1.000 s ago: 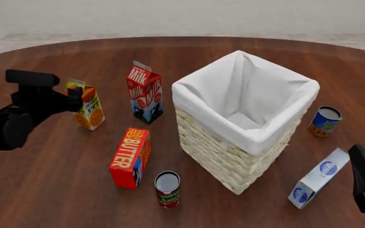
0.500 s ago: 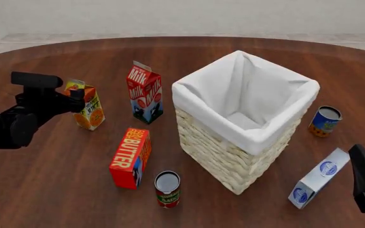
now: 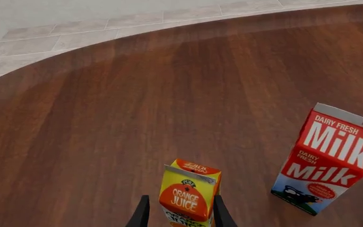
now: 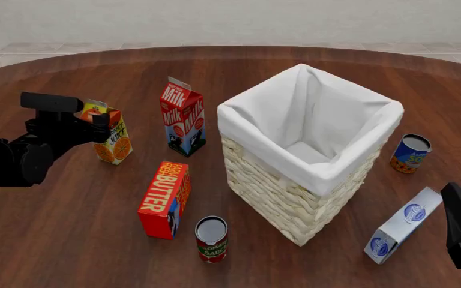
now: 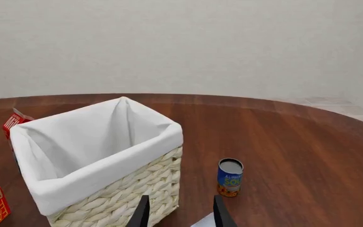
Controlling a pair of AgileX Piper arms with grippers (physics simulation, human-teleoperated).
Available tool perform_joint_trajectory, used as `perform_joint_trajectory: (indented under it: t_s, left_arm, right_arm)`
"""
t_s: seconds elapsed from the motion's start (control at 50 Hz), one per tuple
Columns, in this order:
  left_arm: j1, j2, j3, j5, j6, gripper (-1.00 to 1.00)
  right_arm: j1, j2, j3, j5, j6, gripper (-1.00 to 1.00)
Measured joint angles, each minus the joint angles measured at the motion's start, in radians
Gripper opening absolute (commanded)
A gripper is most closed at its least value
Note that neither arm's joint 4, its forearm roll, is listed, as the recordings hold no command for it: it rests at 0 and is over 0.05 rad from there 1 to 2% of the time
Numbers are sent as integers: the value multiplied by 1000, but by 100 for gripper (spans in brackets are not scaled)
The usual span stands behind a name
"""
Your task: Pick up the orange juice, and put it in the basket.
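Orange juice (image 4: 113, 139) stands at the table's left, left of the milk carton (image 4: 183, 117) and well apart from the basket (image 4: 309, 150) at centre. My left gripper (image 3: 179, 218) has a finger on each side of the carton's upper body, pinching it as far as I can judge. Grasping is the step in hand; next I must lift clear, carry rightward over the milk and release above the liner. My right gripper (image 5: 177, 213) waits spread, near right.

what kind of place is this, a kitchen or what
Not a real kitchen: likely a simulated tabletop test scene. Groceries such as the orange juice, milk carton and butter box stand on a round wooden table beside a basket, against bare walls.
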Motion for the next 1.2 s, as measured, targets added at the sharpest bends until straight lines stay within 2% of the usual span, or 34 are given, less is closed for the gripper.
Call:
perform_joint_trajectory:
  t_s: [1.2]
  left_arm:
    - [-12,88,-100,19,-24,100]
  right_arm:
    - [-4,5,1,-2,5,100]
